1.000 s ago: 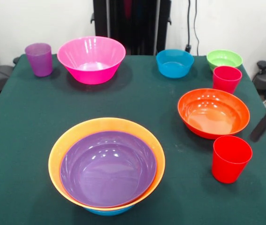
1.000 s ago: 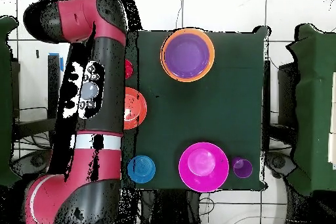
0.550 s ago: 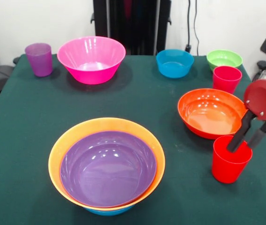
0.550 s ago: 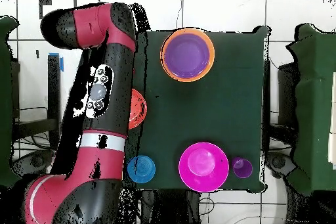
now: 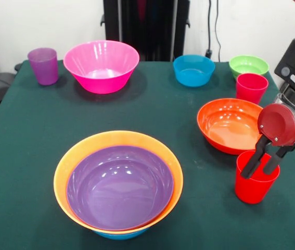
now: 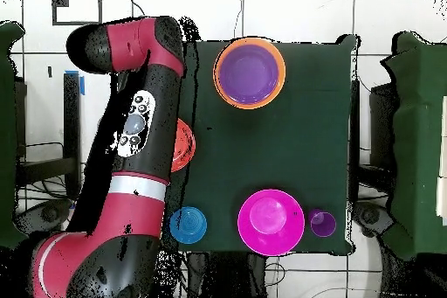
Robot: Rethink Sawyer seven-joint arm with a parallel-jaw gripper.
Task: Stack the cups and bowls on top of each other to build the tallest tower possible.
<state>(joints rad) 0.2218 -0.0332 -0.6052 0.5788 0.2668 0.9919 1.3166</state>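
While my pincer [image 5: 260, 167] is hanging over the near red cup [image 5: 255, 178], I am noting how it stands: both fingers [image 5: 251, 162] are still above the rim, over the mouth, spread a little apart, pressing on nothing that I can see. So it is open, not gripping.

Step in hand, as I judge it: taking this cup for the tower [image 5: 118, 182]. To do it well I am wanting one finger inside and one outside the wall, or both pushing outward against the inside; from here I cannot tell which fits. The cup is smooth and light, likely to tip or skid on the green table [image 5: 27, 156] if a finger nudges the rim off-centre. Squeeze gently, lift straight up.

Tower: purple bowl [image 5: 120, 186] nested in orange bowl [image 5: 79, 151], with a blue edge [image 5: 120, 235] showing beneath, at the near middle of the table. The red-orange bowl [image 5: 235, 124] is sitting just behind the cup, so I am keeping the lift clear of it. The second red cup [image 5: 251, 87], green bowl [image 5: 248, 64], blue bowl [image 5: 193, 69], pink bowl [image 5: 101, 65] and purple cup [image 5: 43, 65] are waiting along the far edge.

Overhead, my arm [image 6: 131, 137] is covering the cup.

Writing: none readable on any cup or bowl.
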